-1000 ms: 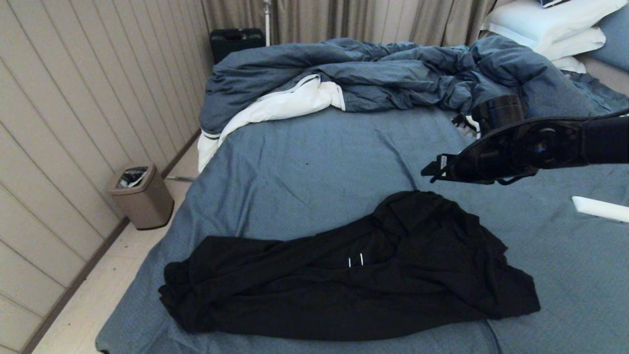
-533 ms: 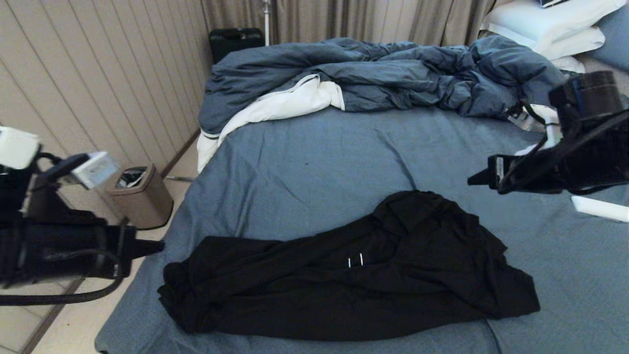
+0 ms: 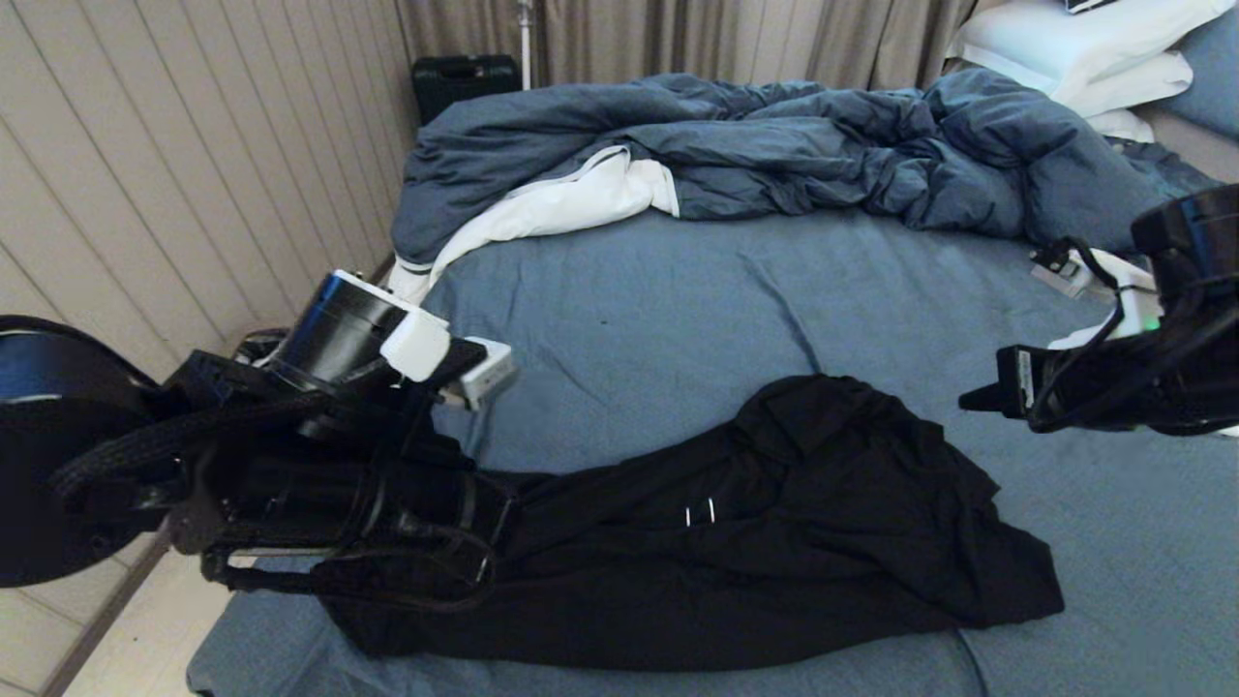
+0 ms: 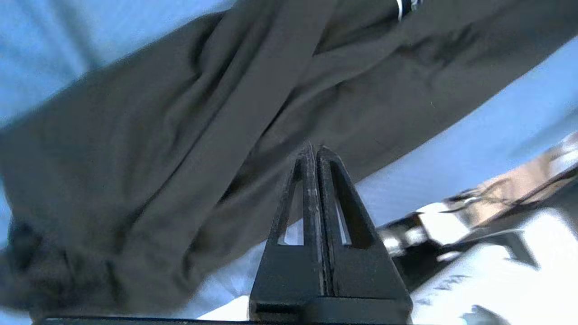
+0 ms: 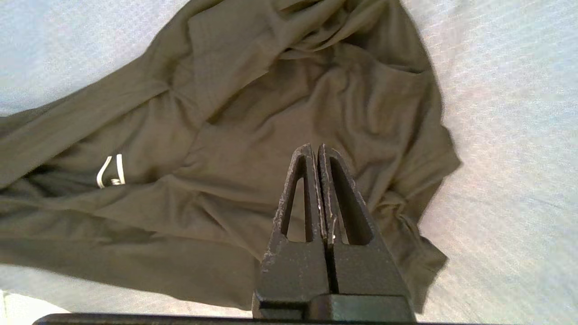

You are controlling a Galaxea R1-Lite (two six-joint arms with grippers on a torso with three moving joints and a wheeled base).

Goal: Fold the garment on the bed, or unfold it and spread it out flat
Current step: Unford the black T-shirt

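With the black T-shirt [image 3: 736,542] lying bunched and creased near the front edge of the bed [image 3: 658,300], we judge everything undone: our left gripper [image 4: 314,155] and right gripper [image 5: 314,153] hover above it, pinched together and empty.

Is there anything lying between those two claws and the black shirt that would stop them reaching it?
Nothing visible does. Both the left gripper and the right gripper hang shut above the crumpled garment, with only bare sheet of the bed around it.
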